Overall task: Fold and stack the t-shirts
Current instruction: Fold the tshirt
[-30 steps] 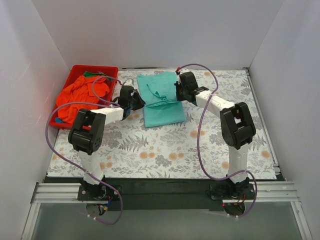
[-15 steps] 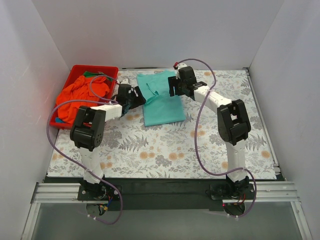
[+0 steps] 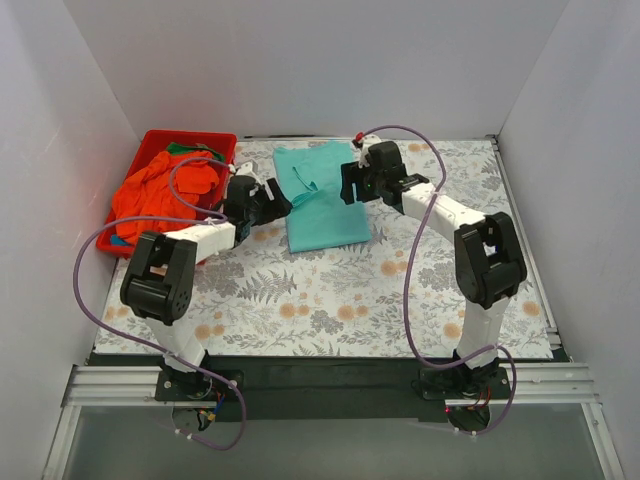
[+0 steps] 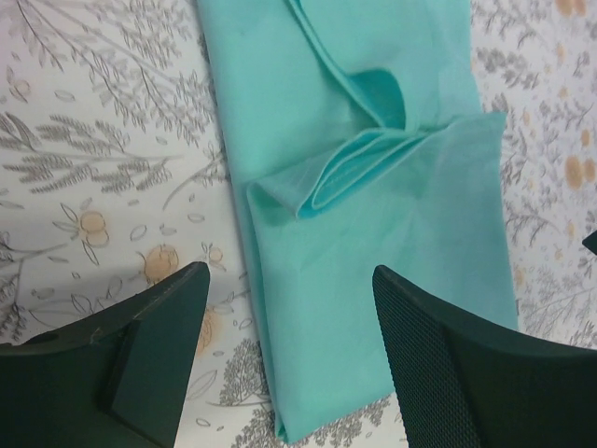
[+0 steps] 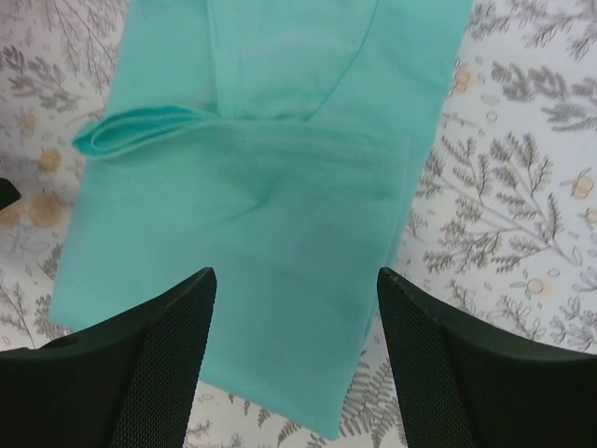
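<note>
Tools: left tool (image 4: 289, 280) and right tool (image 5: 297, 280) both released.
Risk: loose fold of teal t-shirt (image 3: 318, 205) beneath them may spring open.

Teal t-shirt (image 3: 322, 212) lies folded flat, just right of the red bin (image 3: 190, 136); orange-red t-shirt (image 3: 150, 195) sits crumpled inside it

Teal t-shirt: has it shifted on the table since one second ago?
No. The teal t-shirt keeps its place: the gap to the red bin is the same.
</note>
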Tool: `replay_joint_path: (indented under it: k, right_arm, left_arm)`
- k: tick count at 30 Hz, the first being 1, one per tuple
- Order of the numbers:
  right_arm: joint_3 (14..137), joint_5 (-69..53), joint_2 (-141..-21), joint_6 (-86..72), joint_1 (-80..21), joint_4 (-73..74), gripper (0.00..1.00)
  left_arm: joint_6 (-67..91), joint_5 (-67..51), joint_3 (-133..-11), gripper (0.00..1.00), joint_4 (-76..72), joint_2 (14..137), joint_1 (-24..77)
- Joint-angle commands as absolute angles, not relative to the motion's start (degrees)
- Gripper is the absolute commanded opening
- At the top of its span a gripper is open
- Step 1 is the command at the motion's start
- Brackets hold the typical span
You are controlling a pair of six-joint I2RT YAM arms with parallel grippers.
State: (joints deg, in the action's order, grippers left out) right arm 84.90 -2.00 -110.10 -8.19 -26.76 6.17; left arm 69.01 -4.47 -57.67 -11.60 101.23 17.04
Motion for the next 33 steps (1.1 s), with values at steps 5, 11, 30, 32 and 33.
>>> replay_joint_path:
  k: [5, 11, 30, 32, 33]
  right_arm:
    - [72.6, -2.9, -103.3, -10.4, -26.5, 2.5, 0.75]
    - [65.9, -1.4, -102.1, -12.2, -26.2, 1.3, 0.67]
    - [61.0, -5.6, -105.2, -14.8, -24.8, -2.5, 0.46]
    - [60.6, -5.9, -105.2, -14.9, -24.7, -2.6, 0.43]
    - [60.3, -6.1, -105.3, -15.0, -24.6, -2.6, 0.40]
  left_arm:
    - [69.2, -6.9, -52.1, 0.69, -11.2, 97.6, 20.0]
    - [69.4, -6.9, -49.7, 0.68, -10.7, 96.7, 21.4]
    - [68.9, -4.7, -48.1, 0.63, -8.6, 97.4, 22.9]
    - [68.8, -4.0, -48.2, 0.63, -8.1, 97.4, 23.2]
    - [68.7, -3.9, -48.2, 0.63, -7.7, 97.4, 23.3]
